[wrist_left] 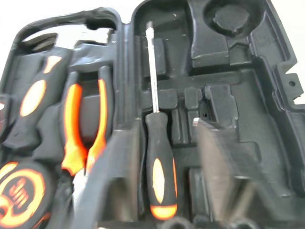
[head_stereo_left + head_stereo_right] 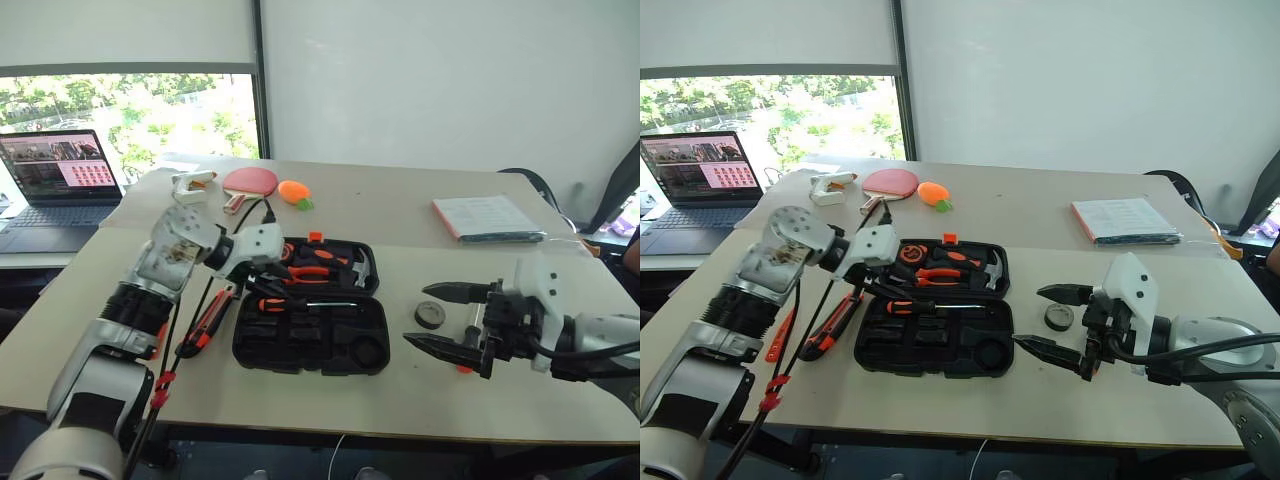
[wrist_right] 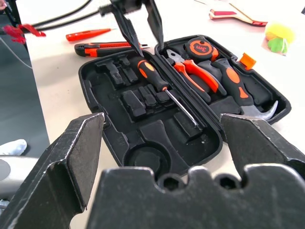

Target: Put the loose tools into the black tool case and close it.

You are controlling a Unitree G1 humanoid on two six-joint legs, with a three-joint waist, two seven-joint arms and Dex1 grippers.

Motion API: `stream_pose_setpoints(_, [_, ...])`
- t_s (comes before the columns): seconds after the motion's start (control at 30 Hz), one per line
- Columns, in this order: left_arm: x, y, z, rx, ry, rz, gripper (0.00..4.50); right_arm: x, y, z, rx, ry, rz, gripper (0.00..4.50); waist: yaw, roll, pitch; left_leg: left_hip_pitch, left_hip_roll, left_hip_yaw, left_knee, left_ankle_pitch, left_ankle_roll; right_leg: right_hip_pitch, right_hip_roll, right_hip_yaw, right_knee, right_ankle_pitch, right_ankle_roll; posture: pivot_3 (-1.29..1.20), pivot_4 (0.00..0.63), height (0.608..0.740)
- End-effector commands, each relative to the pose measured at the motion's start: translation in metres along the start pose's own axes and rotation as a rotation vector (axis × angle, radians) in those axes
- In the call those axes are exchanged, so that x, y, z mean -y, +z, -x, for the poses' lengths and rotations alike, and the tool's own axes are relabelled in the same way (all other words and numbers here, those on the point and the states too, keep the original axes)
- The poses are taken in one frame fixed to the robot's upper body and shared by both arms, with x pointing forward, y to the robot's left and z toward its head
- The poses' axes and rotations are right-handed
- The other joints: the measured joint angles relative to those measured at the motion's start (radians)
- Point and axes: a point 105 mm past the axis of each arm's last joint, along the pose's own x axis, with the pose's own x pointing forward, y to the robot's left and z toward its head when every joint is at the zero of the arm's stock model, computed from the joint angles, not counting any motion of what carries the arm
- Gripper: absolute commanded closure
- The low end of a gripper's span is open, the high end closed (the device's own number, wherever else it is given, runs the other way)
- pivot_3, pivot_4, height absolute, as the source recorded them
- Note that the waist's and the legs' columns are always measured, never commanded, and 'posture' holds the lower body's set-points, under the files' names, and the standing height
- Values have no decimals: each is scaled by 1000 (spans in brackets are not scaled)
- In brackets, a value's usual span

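- The black tool case (image 2: 311,345) lies open — pliers (image 3: 193,74), hammer (image 3: 238,86) in its 12 o'clock half, one screwdriver (image 3: 159,86) in the other.
- Left gripper (image 3: 140,28) hovers above that screwdriver, fingers slightly apart, empty; right gripper (image 2: 447,316) gapes wide at 3 o'clock.

So the beige counter (image 2: 400,215) has the black tool case (image 2: 312,320) lying open around the middle of the frame, with a utility knife (image 2: 207,322) just left of it and a small black tape roll (image 2: 430,315) to its right. Further up there's a red paddle (image 2: 248,182), an orange toy carrot (image 2: 294,192) and a white tool (image 2: 192,186). A booklet (image 2: 488,218) lies upper right, a laptop (image 2: 58,190) far left.
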Motion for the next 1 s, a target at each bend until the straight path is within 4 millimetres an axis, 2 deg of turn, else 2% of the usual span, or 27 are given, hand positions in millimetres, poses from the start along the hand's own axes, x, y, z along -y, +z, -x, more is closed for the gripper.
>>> stream_pose_setpoints(0.03, [-6, -3, -4, -37, 22, -47, 4163, 2, 9, 2, 32, -17, 44, 0, 0, 0, 0, 0, 0, 0, 0, 0, 0, 0, 0, 0, 0, 0, 0, 0, 150, 737])
stream_pose_setpoints(0.07, [-7, -3, -5, -39, 25, -47, 4407, 2, 9, 2, 32, -18, 44, 0, -1, 0, 0, 0, 0, 0, 0, 0, 0, 0, 0, 0, 0, 0, 0, 0, 150, 737])
stream_pose_setpoints(0.27, [-15, -5, -15, -53, 52, -39, 4407, 0, 8, 1, 35, -20, 38, 0, 0, 0, 0, 0, 0, 0, 0, 0, 0, 0, 0, 0, 0, 0, 0, 0, 150, 737])
stream_pose_setpoints(0.73, [-3, -27, -39, -151, 9, -115, 4407, -1, 7, -2, 45, -22, 25, 0, 3, 0, 0, 0, 0, 0, 1, 0, 0, 1, 0, 0, 0, 0, 1, 0, 150, 737])
stream_pose_setpoints(1.0, [-1, -35, -55, -209, -7, -171, 4407, -2, 4, -2, 42, -23, 19, 0, 8, 4, -3, 12, -1, 0, 1, 0, 1, 15, 0, 0, -2, 0, 2, 0, 150, 737])
